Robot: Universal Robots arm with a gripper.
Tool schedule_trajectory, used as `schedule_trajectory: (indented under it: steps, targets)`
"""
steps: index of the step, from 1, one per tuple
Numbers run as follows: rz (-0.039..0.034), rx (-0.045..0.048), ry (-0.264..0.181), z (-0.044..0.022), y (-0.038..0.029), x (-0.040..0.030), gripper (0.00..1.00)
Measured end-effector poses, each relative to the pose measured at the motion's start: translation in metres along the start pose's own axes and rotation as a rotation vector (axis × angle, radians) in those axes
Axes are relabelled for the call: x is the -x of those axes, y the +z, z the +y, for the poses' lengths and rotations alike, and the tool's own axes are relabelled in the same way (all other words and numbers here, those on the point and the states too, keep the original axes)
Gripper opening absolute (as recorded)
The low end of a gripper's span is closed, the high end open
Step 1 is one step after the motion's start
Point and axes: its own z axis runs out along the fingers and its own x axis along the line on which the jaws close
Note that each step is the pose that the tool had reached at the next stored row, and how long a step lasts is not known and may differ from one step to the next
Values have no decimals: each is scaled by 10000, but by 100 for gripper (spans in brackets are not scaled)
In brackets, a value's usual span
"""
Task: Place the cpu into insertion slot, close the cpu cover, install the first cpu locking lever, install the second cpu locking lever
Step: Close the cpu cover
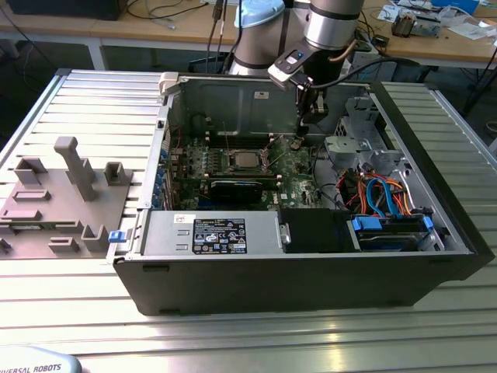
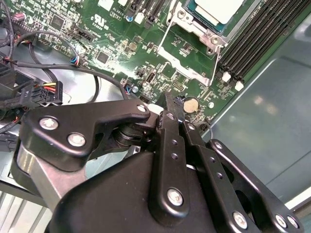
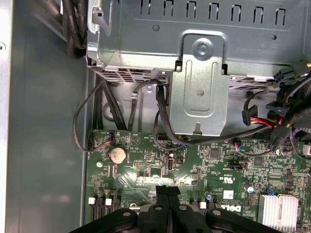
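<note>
The cpu [image 2: 216,8] sits in the insertion slot [image 2: 204,30] on the motherboard [image 2: 112,43]; the end effector [image 2: 168,104], closed tight and empty, hovers nearby. Chip judged light, rigid, slick-topped, with a fragile underside: grasp by opposite edges.

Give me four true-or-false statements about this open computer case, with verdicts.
1. The cpu sits on the green motherboard. True.
2. The end effector grips the cpu. False: it is shut, holding nothing.
3. A coin cell lies on the motherboard near the end effector. True.
4. The grey fixture stands at the exterior view's right of the case. False: it stands at the exterior view's left.
</note>
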Motion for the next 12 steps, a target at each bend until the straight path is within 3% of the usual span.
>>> schedule_trajectory:
  steps: [12]
  targets:
    - [-6,0,0,46,-1,3,11]
